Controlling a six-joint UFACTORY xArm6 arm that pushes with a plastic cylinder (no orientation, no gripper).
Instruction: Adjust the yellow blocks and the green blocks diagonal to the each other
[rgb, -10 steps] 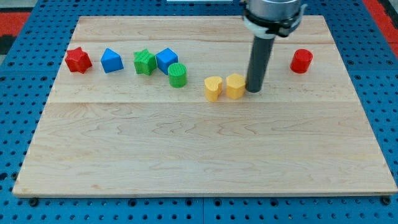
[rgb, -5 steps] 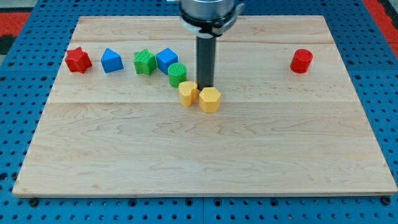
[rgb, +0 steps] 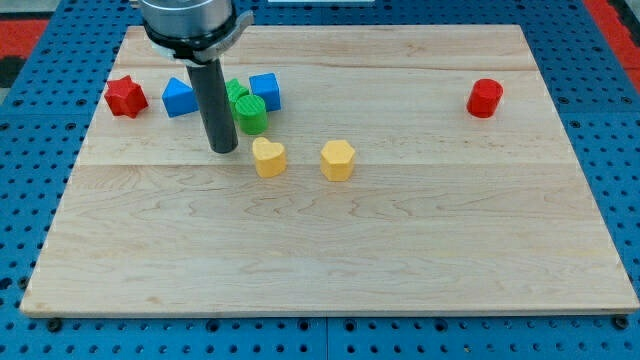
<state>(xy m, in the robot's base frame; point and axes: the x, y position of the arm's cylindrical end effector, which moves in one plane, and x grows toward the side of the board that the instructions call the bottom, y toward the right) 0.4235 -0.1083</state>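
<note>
My tip rests on the board just left of the yellow heart block. A yellow hexagon block lies further right, apart from the heart. The green cylinder sits up and left of the heart, right beside the rod. The green star is partly hidden behind the rod and touches the cylinder.
A blue block touches the green pair on their right. Another blue block and a red star lie at the view's left. A red cylinder stands alone at the upper right. The wooden board ends in blue pegboard.
My tip swept from right to left across the board. The yellow heart moved left with it, away from the hexagon. The green cylinder was pushed up-left against the green star.
</note>
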